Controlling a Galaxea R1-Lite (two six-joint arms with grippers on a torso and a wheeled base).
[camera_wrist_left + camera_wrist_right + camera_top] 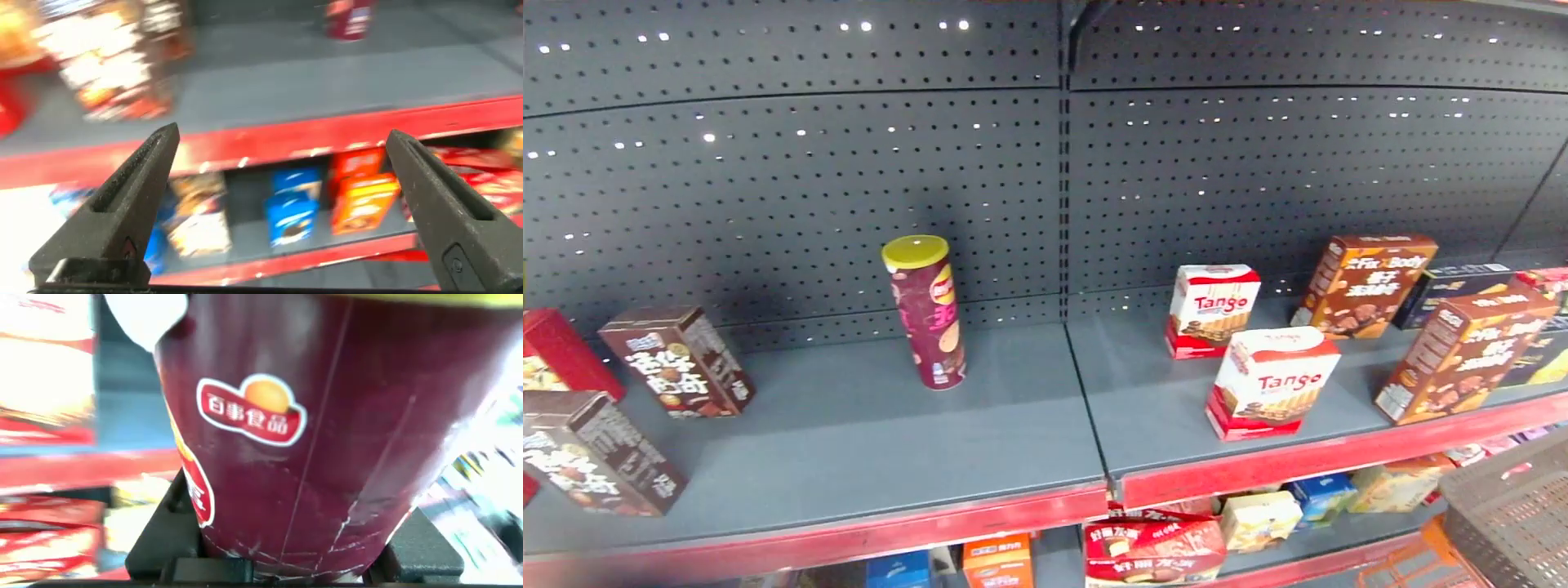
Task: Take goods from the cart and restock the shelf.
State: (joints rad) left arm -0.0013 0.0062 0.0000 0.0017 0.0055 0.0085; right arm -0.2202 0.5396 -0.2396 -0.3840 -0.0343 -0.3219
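A maroon chip can with a yellow lid (927,314) stands upright on the grey shelf (866,433), near its back panel. A second maroon chip can (327,425) of the same kind sits between the black fingers of my right gripper (294,551), which is shut on it. My left gripper (282,135) is open with nothing between its fingers, in front of the shelf's red front edge (270,139). The base of the standing can (347,18) appears far beyond it.
Brown boxes (678,359) stand at the shelf's left. White-and-red wafer boxes (1270,380) and brown-orange boxes (1462,351) stand at its right. A lower shelf holds more goods (1152,547). A grey basket (1511,514) on an orange cart is at the lower right.
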